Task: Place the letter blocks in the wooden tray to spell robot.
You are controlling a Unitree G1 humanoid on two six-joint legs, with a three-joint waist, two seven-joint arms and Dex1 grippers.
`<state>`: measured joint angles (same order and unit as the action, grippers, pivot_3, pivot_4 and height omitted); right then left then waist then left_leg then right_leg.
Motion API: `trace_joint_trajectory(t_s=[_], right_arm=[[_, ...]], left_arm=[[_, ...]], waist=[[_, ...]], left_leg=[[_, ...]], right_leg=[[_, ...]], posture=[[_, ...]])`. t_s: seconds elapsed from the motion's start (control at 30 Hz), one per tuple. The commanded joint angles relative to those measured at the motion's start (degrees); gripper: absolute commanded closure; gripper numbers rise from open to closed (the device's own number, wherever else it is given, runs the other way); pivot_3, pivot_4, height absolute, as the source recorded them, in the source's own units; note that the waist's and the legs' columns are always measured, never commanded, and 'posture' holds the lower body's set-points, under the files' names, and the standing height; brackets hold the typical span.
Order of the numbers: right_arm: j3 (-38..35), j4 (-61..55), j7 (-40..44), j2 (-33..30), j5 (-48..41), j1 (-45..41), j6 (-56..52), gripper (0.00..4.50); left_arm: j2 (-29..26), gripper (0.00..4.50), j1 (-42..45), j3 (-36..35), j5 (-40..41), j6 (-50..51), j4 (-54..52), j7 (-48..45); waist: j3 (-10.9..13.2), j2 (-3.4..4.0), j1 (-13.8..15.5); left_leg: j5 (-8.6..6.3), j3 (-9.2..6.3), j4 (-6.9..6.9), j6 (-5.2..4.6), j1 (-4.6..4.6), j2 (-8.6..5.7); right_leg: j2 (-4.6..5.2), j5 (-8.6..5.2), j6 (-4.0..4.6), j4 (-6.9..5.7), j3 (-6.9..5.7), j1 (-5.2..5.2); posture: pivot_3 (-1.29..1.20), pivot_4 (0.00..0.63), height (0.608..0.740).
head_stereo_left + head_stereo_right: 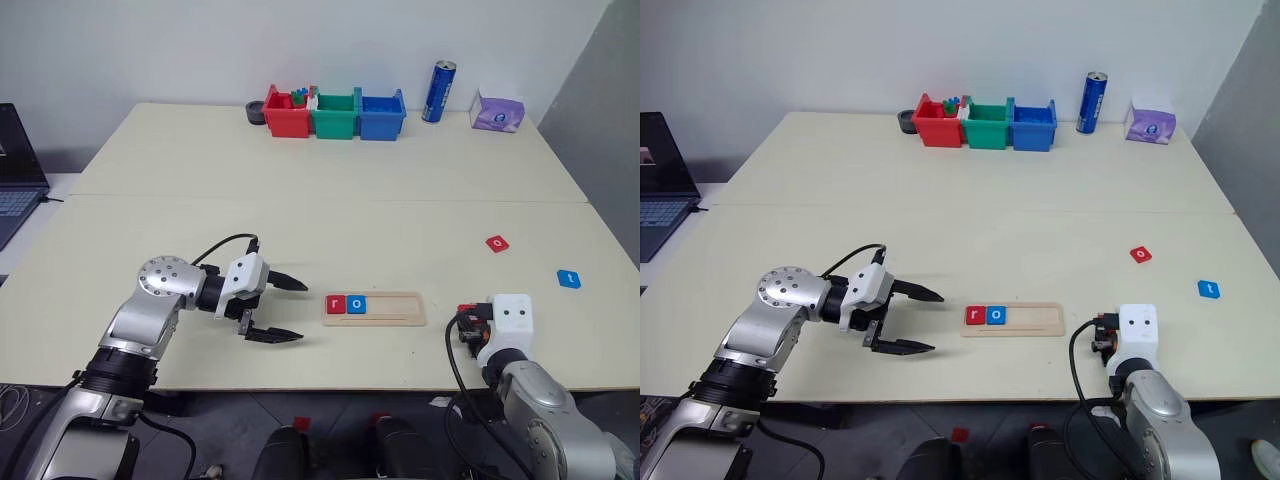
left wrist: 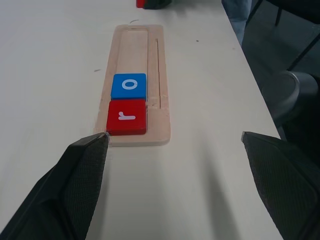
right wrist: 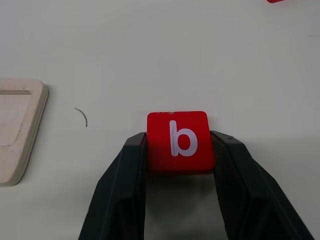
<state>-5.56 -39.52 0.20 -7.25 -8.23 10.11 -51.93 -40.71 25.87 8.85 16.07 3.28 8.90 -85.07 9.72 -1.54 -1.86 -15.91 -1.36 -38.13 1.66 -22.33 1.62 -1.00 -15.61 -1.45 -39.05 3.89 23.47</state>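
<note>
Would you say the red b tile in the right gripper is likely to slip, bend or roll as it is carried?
The red b tile looks stiff: its edges stay straight between the right gripper fingers. Flat and square, it should not roll. Its smooth faces might slip, since only its side edges are pinched.

Wooden tray (image 1: 374, 309): three right-hand slots left free; left end crowded by left gripper (image 1: 287, 309). Table (image 1: 330, 230) behind it unobstructed.
</note>
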Motion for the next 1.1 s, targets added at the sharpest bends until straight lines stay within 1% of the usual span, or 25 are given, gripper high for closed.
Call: trace_joint_trajectory(t_s=[0.03,0.07,0.17,0.27,0.3,0.4,0.43,0.5,0.6,0.67,0.73,0.8,0.87,0.97,1.1], right_arm=[[-1.4,-0.2,-1.7,3.6,-1.1,0.6,-0.2,2.68],[-1.7,-0.4,-1.6,4.3,-1.4,0.3,0.1,2.33],[-2.5,-2.0,-1.4,4.8,-1.7,-1.1,0.3,1.46],[-4.1,-4.3,-0.2,2.9,-2.5,-4.0,-0.9,0.34],[-4.5,-5.0,0.5,1.4,-2.6,-5.1,-1.4,0.05],[-7.0,-5.8,3.5,-4.2,-3.5,-8.2,-3.4,0.05],[-7.8,-5.2,6.7,-7.7,-4.8,-9.4,-3.9,0.05],[-8.8,-3.9,14.0,-14.3,-8.4,-11.0,-4.1,0.05],[-8.7,-0.5,29.0,-27.2,-13.8,-10.7,-2.2,0.05],[-6.8,1.6,38.9,-35.9,-14.6,-8.5,2.3,0.05],[-4.0,6.8,46.0,-42.8,-12.3,-7.1,9.5,0.05],[-1.6,11.8,49.7,-46.5,-9.8,-6.9,15.6,0.05],[0.7,17.2,52.6,-48.4,-7.9,-8.4,20.6,0.05],[3.3,23.2,55.7,-49.3,-6.4,-12.0,25.1,0.05],[5.9,29.4,59.0,-49.4,-5.0,-16.5,28.4,0.05]], left_arm=[[0.3,0.00,0.7,0.4,-0.4,-1.2,-0.3,-0.1],[0.3,0.00,0.5,0.4,-0.4,-1.3,-0.5,0.0],[0.2,0.00,0.0,0.2,-0.6,-1.5,-0.7,0.2],[0.0,0.00,-0.5,0.2,-0.9,-2.0,-0.6,0.4],[-0.1,0.00,-0.6,0.1,-0.9,-2.1,-0.7,0.4],[-0.2,0.00,-0.7,0.1,-1.0,-2.2,-0.7,0.8],[-0.1,0.00,-0.7,0.1,-1.1,-2.2,-0.7,0.9],[-0.1,0.00,-0.7,0.1,-1.2,-2.3,-0.7,1.1],[0.1,0.00,-0.7,0.2,-1.3,-2.3,-0.8,1.3],[0.1,0.00,-0.8,0.4,-1.4,-2.4,-0.9,1.3],[0.2,0.00,-0.6,0.5,-1.5,-2.3,-0.9,1.3],[0.2,0.00,-0.5,0.6,-1.7,-2.3,-1.0,1.4],[0.3,0.00,-0.6,0.6,-1.7,-2.4,-1.1,1.5],[0.3,0.00,-0.8,0.5,-1.8,-2.6,-1.1,1.6],[0.3,0.00,-0.9,0.5,-1.9,-2.9,-0.9,1.6]], waist=[[0.0,0.00,-0.1],[0.0,0.00,-0.1],[0.0,0.00,0.0],[0.0,0.01,0.0],[0.0,0.01,0.0],[0.0,0.02,0.0],[0.0,0.01,0.0],[0.0,0.02,0.0],[0.0,0.01,0.0],[0.0,0.04,0.0],[0.1,-0.04,0.0],[0.1,-0.06,0.0],[0.1,-0.07,0.0],[0.1,-0.07,-0.1],[0.1,-0.07,0.0]], left_leg=[[0.00,0.00,0.00,0.00,0.00,0.00],[0.00,0.00,0.01,0.00,0.01,0.01],[0.00,-0.01,0.01,0.00,0.00,0.03],[0.00,-0.02,0.01,0.00,0.00,0.01],[0.00,-0.03,0.00,0.00,0.00,0.01],[0.00,-0.03,0.00,0.00,-0.01,-0.02],[0.00,-0.02,0.01,0.00,-0.01,-0.03],[0.00,0.00,0.01,0.00,-0.02,-0.05],[-0.01,0.01,0.04,-0.01,-0.02,-0.07],[-0.01,0.00,0.03,-0.02,-0.03,-0.08],[-0.01,-0.04,0.04,-0.03,-0.02,-0.09],[-0.01,-0.01,0.02,-0.03,0.00,-0.10],[-0.01,-0.01,-0.02,-0.02,0.00,-0.10],[-0.01,0.03,-0.05,-0.02,0.03,-0.09],[-0.01,0.04,-0.04,-0.02,0.06,-0.08]], right_leg=[[-0.02,0.00,0.00,0.00,0.00,0.00],[-0.03,0.00,0.01,0.00,0.01,0.00],[-0.03,0.00,0.01,0.00,-0.01,0.00],[-0.01,-0.01,0.01,0.00,0.03,0.00],[0.00,0.00,0.01,0.00,0.05,0.01],[0.01,0.00,0.01,0.00,0.04,0.02],[0.01,0.00,0.01,0.01,0.03,0.01],[0.01,0.00,0.01,0.03,0.00,0.00],[0.00,0.00,0.01,0.05,-0.03,-0.02],[-0.01,-0.01,0.02,0.07,-0.07,-0.03],[-0.02,-0.01,0.01,0.11,-0.11,-0.08],[-0.05,-0.01,0.00,0.11,-0.12,-0.08],[-0.05,-0.01,0.00,0.08,-0.11,-0.10],[-0.05,-0.01,0.00,0.06,-0.07,-0.10],[-0.06,0.00,0.02,0.04,-0.06,-0.10]], posture=[[0.00,0.150,0.740],[0.00,0.150,0.740],[0.00,0.150,0.740],[0.00,0.150,0.740],[0.00,0.150,0.740],[0.00,0.150,0.740],[0.00,0.150,0.740],[0.00,0.150,0.740],[0.00,0.150,0.740],[0.00,0.150,0.740],[0.00,0.150,0.740],[0.00,0.150,0.740],[0.00,0.150,0.740],[0.00,0.150,0.740],[0.00,0.150,0.740]])
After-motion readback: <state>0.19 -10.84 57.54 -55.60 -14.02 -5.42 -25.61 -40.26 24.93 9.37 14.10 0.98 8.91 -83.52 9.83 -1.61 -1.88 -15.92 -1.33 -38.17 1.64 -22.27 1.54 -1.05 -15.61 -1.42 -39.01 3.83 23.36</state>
